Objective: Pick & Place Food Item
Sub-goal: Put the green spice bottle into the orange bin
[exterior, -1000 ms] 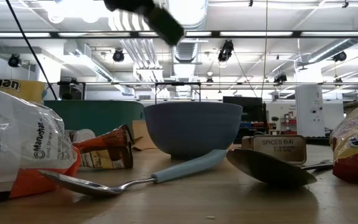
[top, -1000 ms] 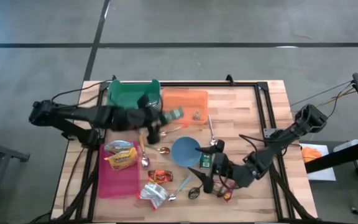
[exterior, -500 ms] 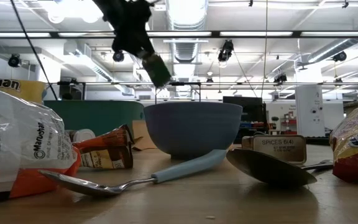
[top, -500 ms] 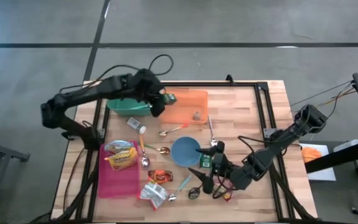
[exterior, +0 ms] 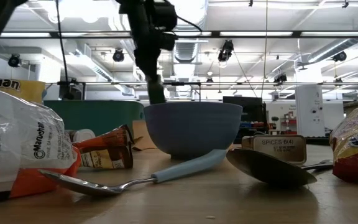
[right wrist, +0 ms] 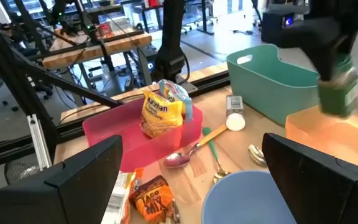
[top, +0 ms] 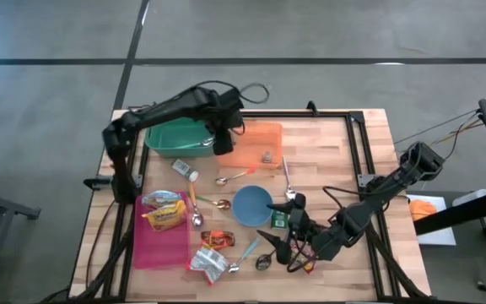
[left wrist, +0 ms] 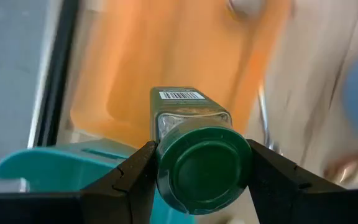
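Left wrist view: spice jar [left wrist: 194, 149], green round cap, clear squarish body, barcode label on its side.
Jar position: raised over the seam between green bin [top: 174, 138] and orange tray [top: 256, 143].
Left tool [top: 224, 140]: fingers clamped on the jar's cap end.
Right tool [top: 283, 247]: fingers spread wide, holding nothing, raised near blue bowl [top: 251, 205], well above the tabletop [top: 327, 160].

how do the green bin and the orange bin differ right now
The green bin is deep, with tall walls; the orange bin is shallow and tray-like. The green bin's visible part shows a silver spoon inside; the orange bin holds a small item. The left end effector holds a green-capped jar over the orange bin's edge nearest the green bin. The bins sit side by side.
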Available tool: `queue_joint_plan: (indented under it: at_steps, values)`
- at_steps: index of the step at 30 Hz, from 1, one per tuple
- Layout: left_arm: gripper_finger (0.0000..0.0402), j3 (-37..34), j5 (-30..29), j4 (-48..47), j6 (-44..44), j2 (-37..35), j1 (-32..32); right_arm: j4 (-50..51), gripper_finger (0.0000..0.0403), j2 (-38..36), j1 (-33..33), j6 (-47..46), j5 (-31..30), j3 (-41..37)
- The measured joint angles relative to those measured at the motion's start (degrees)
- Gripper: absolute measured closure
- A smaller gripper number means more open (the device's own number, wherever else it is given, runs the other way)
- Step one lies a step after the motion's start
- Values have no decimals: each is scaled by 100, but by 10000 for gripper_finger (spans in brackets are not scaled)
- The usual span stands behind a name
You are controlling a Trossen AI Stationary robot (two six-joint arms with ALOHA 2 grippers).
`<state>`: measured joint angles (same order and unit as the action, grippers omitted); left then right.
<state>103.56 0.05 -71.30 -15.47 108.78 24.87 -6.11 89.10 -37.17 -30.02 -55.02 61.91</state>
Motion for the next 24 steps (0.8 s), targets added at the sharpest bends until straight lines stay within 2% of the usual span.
queue_joint_plan:
  at_steps: [4, 10, 24]
  values:
    - [205, 123, -2, -338, -518, 307, 10, -2, 22, 0, 2, 3, 2, -2]
    - [205, 110, -34, -338, -576, 489, 122, -1, 22, 0, 4, 17, 0, -9]
    - [205, 106, 627, -449, -694, 548, 170, 35, 22, 2, 2, 17, 0, -11]
